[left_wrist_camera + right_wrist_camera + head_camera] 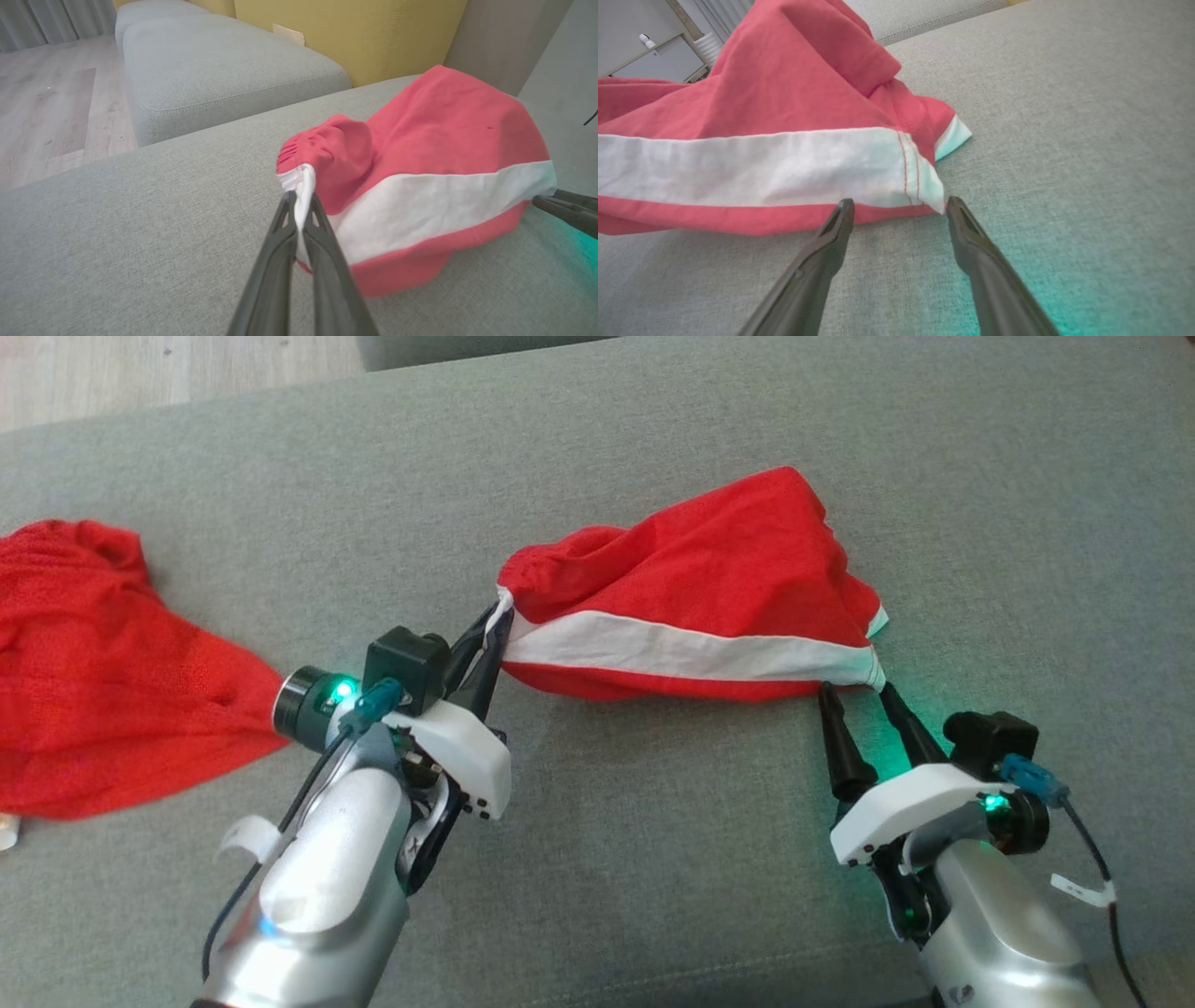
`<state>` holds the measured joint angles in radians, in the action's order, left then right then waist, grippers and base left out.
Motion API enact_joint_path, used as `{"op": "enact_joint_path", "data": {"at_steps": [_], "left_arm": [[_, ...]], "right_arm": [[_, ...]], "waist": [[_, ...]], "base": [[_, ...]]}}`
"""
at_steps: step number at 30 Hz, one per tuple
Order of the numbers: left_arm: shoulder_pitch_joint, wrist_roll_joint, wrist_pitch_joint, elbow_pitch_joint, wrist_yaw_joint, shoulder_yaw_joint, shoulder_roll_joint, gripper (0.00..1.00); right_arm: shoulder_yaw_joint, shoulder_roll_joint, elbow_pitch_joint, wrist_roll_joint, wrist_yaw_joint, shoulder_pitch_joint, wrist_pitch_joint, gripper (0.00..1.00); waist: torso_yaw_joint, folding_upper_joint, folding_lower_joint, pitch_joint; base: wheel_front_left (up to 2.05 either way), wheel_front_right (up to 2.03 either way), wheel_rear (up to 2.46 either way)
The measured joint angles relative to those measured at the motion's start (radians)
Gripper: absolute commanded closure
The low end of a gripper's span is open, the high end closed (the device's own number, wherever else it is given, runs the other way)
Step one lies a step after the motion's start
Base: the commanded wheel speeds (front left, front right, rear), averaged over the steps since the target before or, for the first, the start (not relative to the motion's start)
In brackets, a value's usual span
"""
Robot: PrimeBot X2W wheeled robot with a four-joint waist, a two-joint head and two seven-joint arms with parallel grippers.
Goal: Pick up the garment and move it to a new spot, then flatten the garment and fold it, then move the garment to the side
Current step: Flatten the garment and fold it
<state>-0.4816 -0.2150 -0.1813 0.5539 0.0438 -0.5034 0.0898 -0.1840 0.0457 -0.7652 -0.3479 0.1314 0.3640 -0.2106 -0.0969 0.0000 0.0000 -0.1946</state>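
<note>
Garment (691, 588), red with a white band, lay bunched on the grey cushion (653, 859) between the two grippers. The left gripper (301, 205) had its jaws pressed together on the gathered waistband end, pinching the white edge. The right gripper (900, 207) had its jaws spread wide, with the band's hemmed corner just ahead of its tips and nothing held. Another red cloth (93, 681) lay well apart, outside the left jaws.

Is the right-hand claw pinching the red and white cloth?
No, the right gripper is open, fingers spread at the garment's white corner without clamping it.
</note>
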Motion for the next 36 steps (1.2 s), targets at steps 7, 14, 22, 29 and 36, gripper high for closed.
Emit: {"op": "enact_joint_path", "data": {"at_steps": [7,14,22,29,36], "left_arm": [[0.007,0.0,0.013,-0.018,-0.009,-0.004,0.005,1.0],[0.007,-0.011,0.014,-0.028,-0.011,-0.006,0.012,1.0],[0.009,-0.027,0.014,-0.03,-0.023,-0.005,0.027,1.0],[0.007,-0.024,0.014,-0.053,-0.026,-0.006,0.055,1.0],[-0.09,-0.027,0.058,-0.105,0.0,-0.001,0.071,1.0]], "right_arm": [[-0.03,0.001,-0.037,-0.022,0.0,0.032,-0.017,1.0],[-0.046,0.002,-0.037,-0.019,0.0,0.037,-0.029,1.0],[-0.035,0.002,0.058,-0.001,0.0,0.031,-0.037,1.0],[-0.03,0.006,0.221,0.034,0.0,-0.003,-0.035,1.0],[-0.02,0.067,0.445,0.041,0.0,0.047,0.06,1.0]], "waist": [[-0.006,0.0,0.0,0.002],[-0.007,0.0,0.0,0.005],[-0.011,0.0,0.0,0.037],[-0.023,0.0,0.0,0.079],[-0.024,0.0,0.0,0.129]], "base": [[0.0,0.0,0.0],[0.0,0.0,0.0],[0.0,0.0,0.0],[0.0,0.0,0.0],[0.0,0.0,0.0]]}}
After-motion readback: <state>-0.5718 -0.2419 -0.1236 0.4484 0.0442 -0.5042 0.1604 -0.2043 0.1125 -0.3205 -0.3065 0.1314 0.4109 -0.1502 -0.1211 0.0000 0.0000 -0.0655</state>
